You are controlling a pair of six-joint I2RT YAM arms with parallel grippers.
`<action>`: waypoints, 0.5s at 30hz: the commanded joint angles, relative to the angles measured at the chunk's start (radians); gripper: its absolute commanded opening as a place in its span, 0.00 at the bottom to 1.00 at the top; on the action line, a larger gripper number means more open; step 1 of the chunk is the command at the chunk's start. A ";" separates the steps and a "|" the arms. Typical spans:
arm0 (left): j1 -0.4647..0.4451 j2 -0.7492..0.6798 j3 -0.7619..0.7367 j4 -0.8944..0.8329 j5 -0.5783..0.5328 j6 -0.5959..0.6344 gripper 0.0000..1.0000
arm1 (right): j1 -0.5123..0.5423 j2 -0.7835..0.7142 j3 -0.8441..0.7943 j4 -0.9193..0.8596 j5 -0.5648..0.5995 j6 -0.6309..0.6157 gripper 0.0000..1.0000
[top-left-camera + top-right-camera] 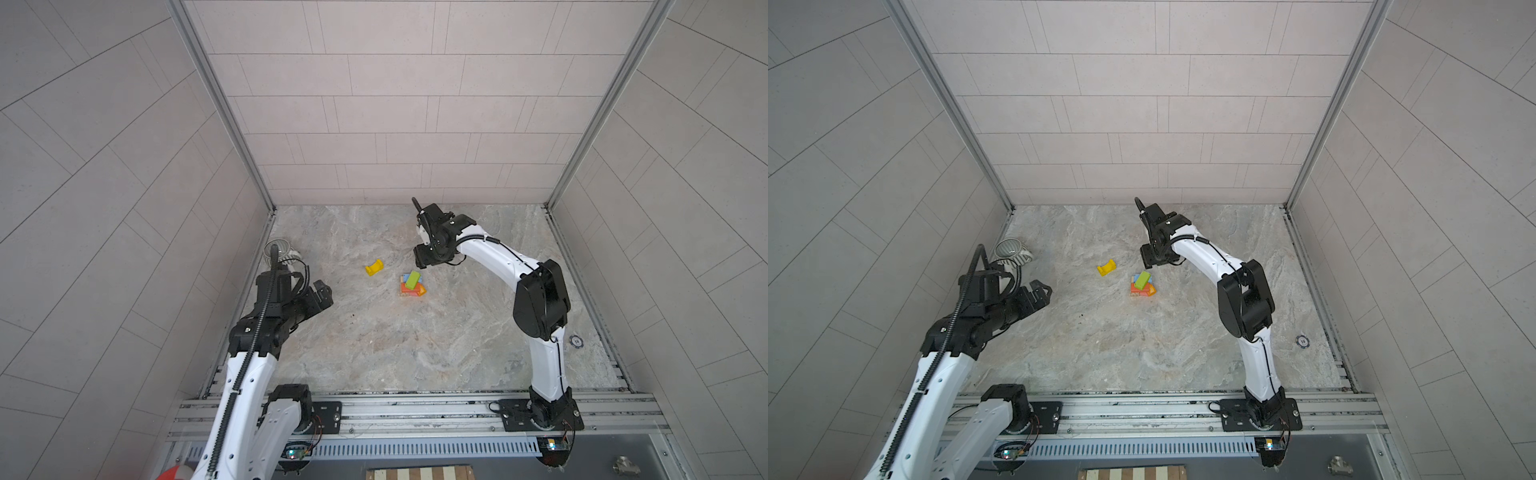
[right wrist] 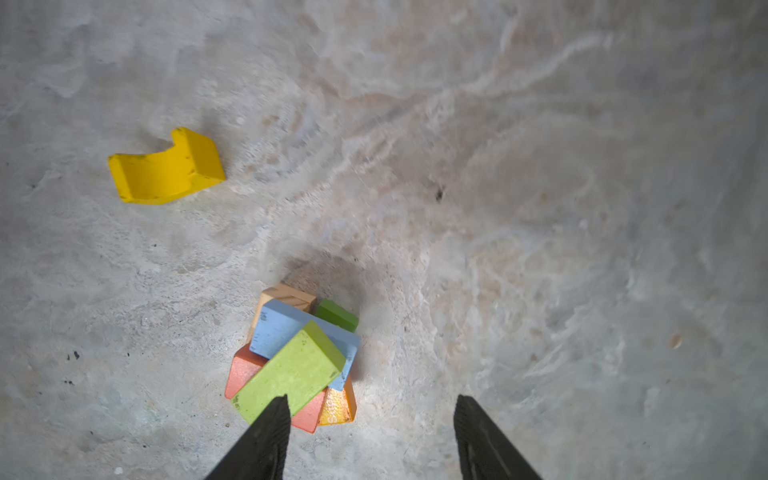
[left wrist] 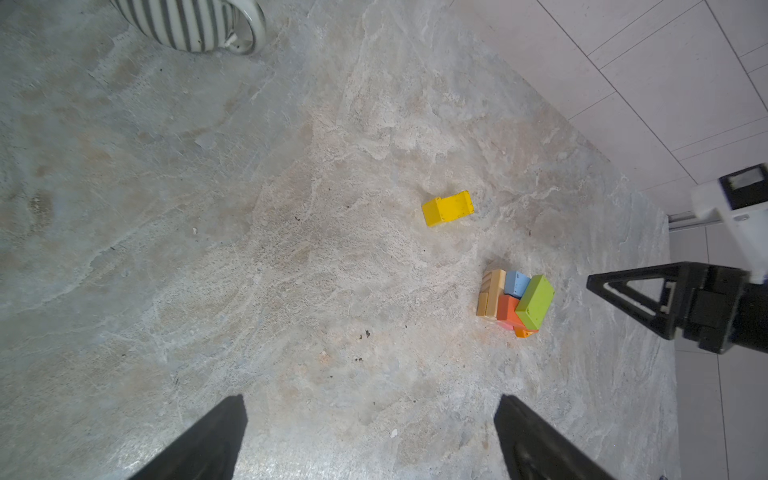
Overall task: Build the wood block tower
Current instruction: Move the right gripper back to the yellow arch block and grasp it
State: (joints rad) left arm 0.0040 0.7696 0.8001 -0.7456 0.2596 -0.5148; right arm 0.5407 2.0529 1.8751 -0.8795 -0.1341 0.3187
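Tabletop (image 1: pixel 374 353) carries all. Left pincer (image 3: pixel 370 398) open, empty; mug (image 3: pixel 187 25) well beyond it. Right pincer (image 2: pixel 372 401) open, empty, tower (image 2: pixel 278 328) just beside one fingertip (image 2: pixel 276 415), green block (image 2: pixel 291 372) topmost, askew. Arch (image 2: pixel 166 170) lies apart from tower, between both pincers.

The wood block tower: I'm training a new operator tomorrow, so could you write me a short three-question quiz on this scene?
1. True or false: the yellow arch rests on top of the wood block tower.
2. Which colour is the topmost block of the tower? A) blue B) green C) orange
3. Which arm's gripper is nearer the tower?

Key:
1. False. It lies on the table, apart from the tower.
2. B, the green block.
3. The right gripper, open and empty.
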 commanded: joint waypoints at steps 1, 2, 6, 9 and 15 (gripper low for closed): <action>-0.002 0.039 0.039 0.004 -0.036 0.019 1.00 | 0.040 0.006 0.091 -0.023 0.012 -0.042 0.72; -0.002 0.053 0.050 0.004 -0.048 0.018 1.00 | 0.048 0.028 0.129 -0.025 0.013 -0.043 0.73; -0.001 0.106 0.112 0.002 -0.067 0.012 1.00 | 0.084 0.132 0.295 -0.050 0.032 -0.037 0.74; 0.001 0.129 0.158 0.000 -0.075 0.006 1.00 | 0.118 0.240 0.434 -0.074 0.042 -0.042 0.76; 0.004 0.134 0.186 0.005 -0.076 -0.001 1.00 | 0.159 0.369 0.537 -0.028 0.038 -0.029 0.85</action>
State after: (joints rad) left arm 0.0044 0.9062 0.9653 -0.7437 0.1982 -0.5159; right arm 0.6872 2.3966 2.3936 -0.8936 -0.1089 0.2901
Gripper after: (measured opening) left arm 0.992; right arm 0.840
